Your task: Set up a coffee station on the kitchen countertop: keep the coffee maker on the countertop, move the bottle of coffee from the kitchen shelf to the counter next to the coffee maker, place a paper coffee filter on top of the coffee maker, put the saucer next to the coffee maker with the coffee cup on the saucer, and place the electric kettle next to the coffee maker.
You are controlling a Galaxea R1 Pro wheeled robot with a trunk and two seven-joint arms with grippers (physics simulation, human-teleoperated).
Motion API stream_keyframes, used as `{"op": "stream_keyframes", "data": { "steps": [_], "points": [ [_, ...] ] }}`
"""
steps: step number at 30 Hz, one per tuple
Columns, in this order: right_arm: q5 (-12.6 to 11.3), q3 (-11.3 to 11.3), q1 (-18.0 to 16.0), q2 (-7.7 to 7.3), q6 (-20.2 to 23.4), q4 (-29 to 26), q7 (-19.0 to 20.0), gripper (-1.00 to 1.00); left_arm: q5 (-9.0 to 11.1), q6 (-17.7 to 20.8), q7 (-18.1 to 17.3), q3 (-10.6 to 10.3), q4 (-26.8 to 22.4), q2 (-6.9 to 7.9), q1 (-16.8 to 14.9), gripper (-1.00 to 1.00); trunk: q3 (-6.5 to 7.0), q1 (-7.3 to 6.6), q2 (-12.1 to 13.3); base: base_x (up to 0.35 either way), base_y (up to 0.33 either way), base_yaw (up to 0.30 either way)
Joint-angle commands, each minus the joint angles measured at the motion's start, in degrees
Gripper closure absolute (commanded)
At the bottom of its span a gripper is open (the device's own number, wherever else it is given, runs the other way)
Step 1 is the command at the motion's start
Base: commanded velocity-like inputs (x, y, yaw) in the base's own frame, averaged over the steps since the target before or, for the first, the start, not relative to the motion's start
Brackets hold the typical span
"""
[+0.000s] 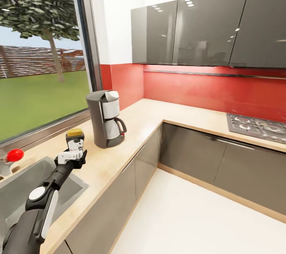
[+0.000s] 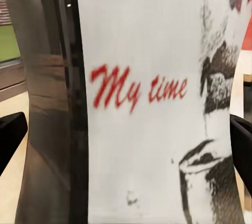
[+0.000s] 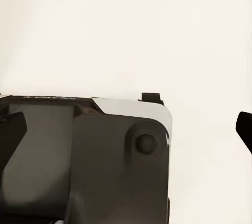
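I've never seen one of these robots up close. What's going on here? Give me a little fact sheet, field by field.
Place: kitchen corner with a light wood countertop, red backsplash and a large window
Left gripper: shut on the bottle of coffee, held over the countertop between the sink and the coffee maker
Bottle label: white, red script reading "My time"
Coffee maker: upright on the countertop, carafe in place
Right gripper: fingers apart, nothing between them
Other things: grey wall cabinets, gas hob
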Motion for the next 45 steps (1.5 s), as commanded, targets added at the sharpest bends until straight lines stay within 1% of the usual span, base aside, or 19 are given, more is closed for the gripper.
{"op": "stream_keyframes", "data": {
  "steps": [1,7,16,35,45],
  "points": [
    [-0.5,0.5,0.0,-0.03,-0.2,0.1,0.2,-1.00,-0.2,0.3,-0.4,0.1,-0.1,-0.03,-0.1,1.00,-0.10,0.06,-0.1,0.281,-0.153,0.000],
    [-0.5,0.5,0.0,-0.03,-0.2,0.1,0.2,-1.00,-0.2,0.1,-0.4,0.2,-0.1,-0.03,-0.1,1.00,-0.10,0.06,-0.1,0.203,-0.173,0.133],
    [-0.5,0.5,0.0,0.05,-0.2,0.1,0.2,-1.00,-0.3,0.1,-0.4,0.3,-0.1,-0.01,-0.1,1.00,-0.10,0.06,-0.1,0.024,-0.183,0.267],
    [-0.5,0.5,0.0,0.06,-0.2,0.0,0.2,-1.00,-0.3,0.0,-0.3,0.4,0.0,-0.03,0.1,1.00,-0.12,0.06,-0.1,0.011,-0.014,0.275],
    [-0.4,0.6,0.0,-0.34,-0.2,0.1,0.3,-1.00,-0.2,0.0,-0.3,0.4,0.0,-0.12,0.1,1.00,-0.15,0.06,-0.1,0.121,-0.205,0.047]
  ]
}}
